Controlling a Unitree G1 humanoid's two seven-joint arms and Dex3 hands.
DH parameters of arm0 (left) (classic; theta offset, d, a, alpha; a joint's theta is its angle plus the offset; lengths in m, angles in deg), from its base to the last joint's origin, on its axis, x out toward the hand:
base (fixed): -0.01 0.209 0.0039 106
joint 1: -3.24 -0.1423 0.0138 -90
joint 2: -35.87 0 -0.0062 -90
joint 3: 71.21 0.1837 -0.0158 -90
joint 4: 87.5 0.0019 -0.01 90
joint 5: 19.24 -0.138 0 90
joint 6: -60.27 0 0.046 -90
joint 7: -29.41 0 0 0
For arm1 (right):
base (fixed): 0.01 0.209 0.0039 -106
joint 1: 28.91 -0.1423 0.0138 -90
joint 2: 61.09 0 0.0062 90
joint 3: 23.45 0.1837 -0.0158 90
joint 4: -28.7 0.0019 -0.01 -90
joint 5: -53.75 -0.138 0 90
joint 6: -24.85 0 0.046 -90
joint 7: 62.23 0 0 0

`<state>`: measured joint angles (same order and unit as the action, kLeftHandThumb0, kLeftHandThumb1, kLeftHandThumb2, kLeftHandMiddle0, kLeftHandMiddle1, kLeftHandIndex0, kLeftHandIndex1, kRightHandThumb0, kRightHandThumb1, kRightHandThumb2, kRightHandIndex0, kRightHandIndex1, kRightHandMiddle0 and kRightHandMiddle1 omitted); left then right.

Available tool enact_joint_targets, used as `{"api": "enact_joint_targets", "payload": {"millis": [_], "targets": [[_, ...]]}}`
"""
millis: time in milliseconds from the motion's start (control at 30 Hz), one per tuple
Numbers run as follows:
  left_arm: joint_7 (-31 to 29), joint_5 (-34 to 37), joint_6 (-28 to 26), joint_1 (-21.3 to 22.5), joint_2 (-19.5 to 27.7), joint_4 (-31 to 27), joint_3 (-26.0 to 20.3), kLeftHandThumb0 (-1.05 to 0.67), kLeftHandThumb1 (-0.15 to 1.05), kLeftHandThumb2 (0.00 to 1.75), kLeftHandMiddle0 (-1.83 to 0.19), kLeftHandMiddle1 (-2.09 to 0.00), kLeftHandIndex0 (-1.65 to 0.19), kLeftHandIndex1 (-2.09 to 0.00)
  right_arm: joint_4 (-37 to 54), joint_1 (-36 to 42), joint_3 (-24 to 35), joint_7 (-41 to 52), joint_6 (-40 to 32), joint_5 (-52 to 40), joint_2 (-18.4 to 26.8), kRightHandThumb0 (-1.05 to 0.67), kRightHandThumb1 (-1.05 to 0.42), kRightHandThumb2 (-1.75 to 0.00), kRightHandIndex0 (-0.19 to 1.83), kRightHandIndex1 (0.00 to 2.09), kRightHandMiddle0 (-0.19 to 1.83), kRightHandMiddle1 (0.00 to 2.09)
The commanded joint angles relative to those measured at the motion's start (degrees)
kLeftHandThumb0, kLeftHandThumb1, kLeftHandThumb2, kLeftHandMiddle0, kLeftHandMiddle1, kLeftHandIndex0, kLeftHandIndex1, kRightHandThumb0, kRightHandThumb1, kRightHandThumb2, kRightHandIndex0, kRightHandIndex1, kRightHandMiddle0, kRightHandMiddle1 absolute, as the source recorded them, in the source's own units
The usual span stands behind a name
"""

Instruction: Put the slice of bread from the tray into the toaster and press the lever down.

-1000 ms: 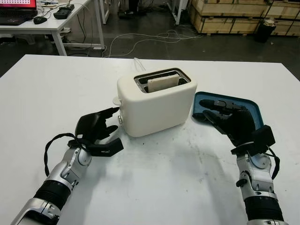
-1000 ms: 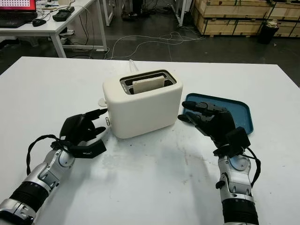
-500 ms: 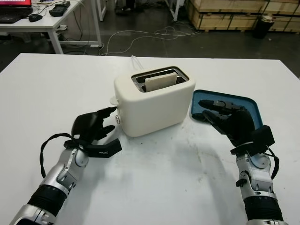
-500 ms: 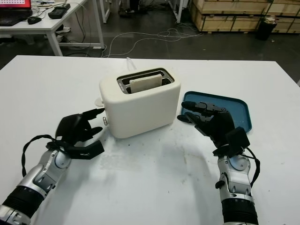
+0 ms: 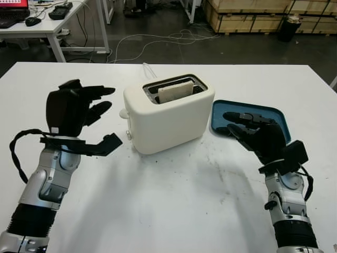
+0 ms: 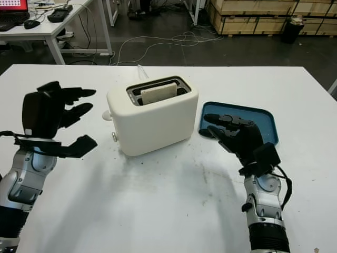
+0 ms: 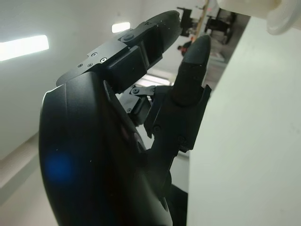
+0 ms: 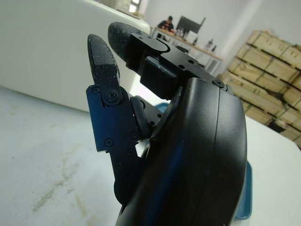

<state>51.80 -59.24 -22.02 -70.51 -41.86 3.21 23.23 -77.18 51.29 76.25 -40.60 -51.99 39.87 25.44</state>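
You have the slice of bread (image 5: 175, 93) in the toaster (image 5: 168, 113); your left hand (image 5: 73, 113) at 9 o'clock and right hand (image 5: 258, 136) over the tray (image 5: 278, 118) at 3 o'clock are empty, seemingly open.

Colour log, head cameras.
I see a cream-white toaster (image 5: 168, 117) with dark slots, a pale tan slice of bread (image 5: 176, 93) in one of them. The tray (image 5: 274, 117) is teal blue. Both the left hand (image 5: 73, 113) and the right hand (image 5: 258, 138) are black on silver-grey forearms. The table (image 5: 174, 205) is white with faint grey smudges.
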Motion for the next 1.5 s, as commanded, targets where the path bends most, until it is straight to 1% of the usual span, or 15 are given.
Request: {"api": "enact_joint_targets", "payload": {"millis": [0,100,167,300,367,467,567,700,833,967,1067,1200,1467], "targets": [[-0.58,-1.14,0.51,1.19,0.52,-1.0,-0.06,-0.33,0.69,0.0,-0.84,-1.34,-1.22,-0.06,-0.45,-0.22,0.0,0.3,0.13,-0.24,-0.13,-0.49,-0.92,0.0,1.24,0.0,1.14,0.0],[-2.88,-1.02,1.13,1.29,0.82,-1.76,0.37,-0.33,0.69,0.0,-0.85,-1.32,-1.23,-0.06,-0.3,-0.22,0.09,0.37,-0.04,-0.19,0.02,-0.49,-0.92,0.0,1.24,0.0,1.14,0.0],[-4.35,-0.42,2.56,1.39,1.18,-1.79,0.53,-0.31,0.68,0.0,-0.85,-1.33,-1.24,-0.06,-0.41,-0.26,0.17,0.58,-0.06,-0.31,0.08,-0.49,-0.92,0.0,1.24,0.0,1.14,0.0],[-7.56,0.86,6.56,1.68,2.2,-0.9,0.99,-0.3,0.67,0.0,-0.85,-1.39,-1.27,-0.07,-0.32,-0.19,0.21,0.4,-0.26,-0.11,0.09,-0.48,-0.92,0.0,1.23,0.0,1.14,0.0],[-7.97,0.84,9.8,2.08,3.3,0.78,1.47,-0.29,0.66,0.0,-0.84,-1.45,-1.3,-0.08,-0.14,-0.17,0.2,0.4,-0.29,-0.11,0.09,-0.48,-0.92,0.0,1.23,0.0,1.14,0.0],[-8.75,-0.01,12.66,2.46,4.89,2.47,1.85,-0.3,0.63,0.0,-0.84,-1.49,-1.35,-0.1,0.08,-0.14,0.26,0.47,-0.47,-0.33,0.07,-0.49,-0.92,0.0,1.24,0.0,1.14,0.0],[-10.2,-0.55,14.32,2.35,6.8,2.92,1.77,-0.34,0.61,0.0,-0.84,-1.48,-1.37,-0.11,0.07,-0.15,0.31,0.53,-0.59,-0.42,0.1,-0.49,-0.92,0.0,1.24,0.0,1.14,0.0],[-12.01,-1.05,14.13,1.39,8.44,1.52,1.08,-0.42,0.61,0.0,-0.91,-1.49,-1.4,-0.11,0.15,-0.12,0.24,0.49,-0.55,-0.31,0.07,-0.49,-0.92,0.0,1.24,0.0,1.14,0.0],[-11.65,-2.64,13.87,0.9,9.31,1.59,0.9,-0.46,0.61,0.0,-0.95,-1.48,-1.42,-0.08,-0.12,-0.23,0.15,0.52,-0.25,-0.19,-0.02,-0.49,-0.92,0.0,1.24,0.0,1.14,0.0],[-9.84,-4.02,14.41,1.2,9.24,2.6,1.18,-0.44,0.6,0.0,-0.97,-1.48,-1.43,-0.07,-0.12,-0.21,0.16,0.7,-0.47,-0.39,0.0,-0.49,-0.92,0.0,1.24,0.0,1.14,0.0],[-9.03,-5.03,13.22,1.08,8.74,2.09,0.91,-0.43,0.61,0.0,-0.95,-1.48,-1.41,-0.05,-0.12,-0.17,0.13,0.7,-0.22,-0.21,0.05,-0.49,-0.92,-0.01,1.23,0.0,1.14,0.0],[-7.96,-5.71,12.86,1.47,8.4,2.71,1.23,-0.4,0.61,0.0,-0.93,-1.54,-1.4,-0.03,-0.37,-0.2,0.23,0.89,-0.05,-0.35,0.05,-0.5,-0.92,-0.01,1.24,0.0,1.14,0.0],[-4.34,-6.05,15.62,2.87,6.59,6.79,3.15,-0.42,0.64,0.01,-0.88,-1.59,-1.38,-0.02,0.07,-0.01,0.11,0.55,-0.5,0.15,0.16,-0.5,-0.92,0.0,1.24,0.0,1.14,0.0]]}}
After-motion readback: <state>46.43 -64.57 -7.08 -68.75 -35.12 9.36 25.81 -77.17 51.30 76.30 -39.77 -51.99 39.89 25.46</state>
